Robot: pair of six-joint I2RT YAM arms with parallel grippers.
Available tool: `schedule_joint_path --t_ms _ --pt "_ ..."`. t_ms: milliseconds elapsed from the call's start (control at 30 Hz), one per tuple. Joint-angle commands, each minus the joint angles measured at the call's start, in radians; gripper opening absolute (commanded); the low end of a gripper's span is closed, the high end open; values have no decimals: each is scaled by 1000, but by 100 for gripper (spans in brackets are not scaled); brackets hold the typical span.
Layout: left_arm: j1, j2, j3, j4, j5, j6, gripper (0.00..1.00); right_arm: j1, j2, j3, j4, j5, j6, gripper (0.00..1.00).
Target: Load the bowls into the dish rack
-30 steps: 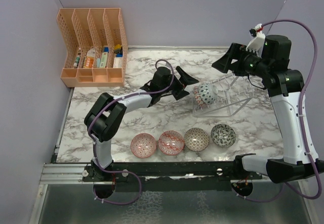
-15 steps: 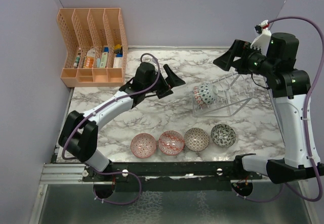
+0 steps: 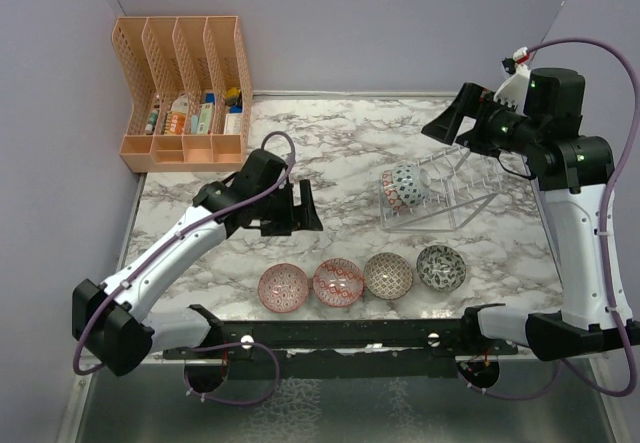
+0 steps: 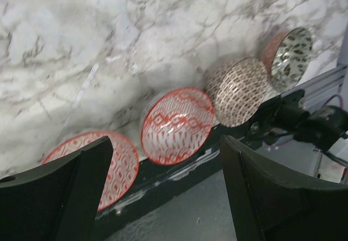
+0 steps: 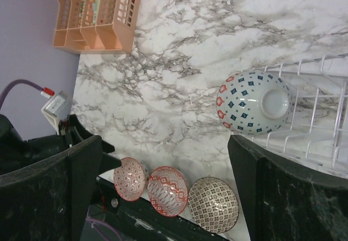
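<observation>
On the glossy, grey-veined marble-patterned bench (image 3: 330,143), four small round ceramic bowls sit in a row along the near edge, mouths up. From left to right they are a red bowl (image 3: 283,285) with a lattice print, a second red bowl (image 3: 338,281) with diamond motifs, a brownish bowl (image 3: 388,275) with fine dots, and a grey-green bowl (image 3: 441,267) with pale speckles. Toward the right edge, the thin-wire dish rack (image 3: 455,188) holds a blue-patterned bowl (image 3: 405,185) standing on its rim at the left end, its white foot facing right, toward the rest of the rack. The left gripper (image 3: 306,208) hangs empty over the bench left of centre, its flat black fingers spread wide. The right gripper (image 3: 448,123) is also empty and wide open above the rack's far side. A ribbed orange plastic organiser (image 3: 185,93) fills the far left corner.
</observation>
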Motion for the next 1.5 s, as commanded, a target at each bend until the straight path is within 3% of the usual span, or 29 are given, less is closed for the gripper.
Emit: schedule_joint_path --t_ms 0,133,300,533,667,833,1100,1233,1467 --pt "-10 -115 -71 -178 -61 14 80 -5 23 6 -63 5 24 99" --pt "-13 -172 -137 -200 -77 -6 78 -5 27 -27 -28 -38 19 100" --pt "-51 -158 -231 -110 -51 -46 71 -5 27 -65 -27 -84 -9 100" --pt "-292 -87 -189 -135 -197 -55 71 -5 -35 -163 0 -103 8 100" --pt "-362 -108 -210 -134 -262 -84 69 -5 -52 -191 6 -107 14 99" --pt "-439 -118 -309 -30 -325 -119 62 -5 -36 -176 -9 -106 -5 99" --pt "-632 -70 -373 0 -527 -199 62 -5 15 -97 -30 -111 -24 99" --pt "-666 -77 -407 2 -575 -241 59 -5 26 -94 -25 -121 -26 98" --pt "-678 -63 -438 -9 -640 -260 45 -5 20 -99 -23 -114 -32 98"
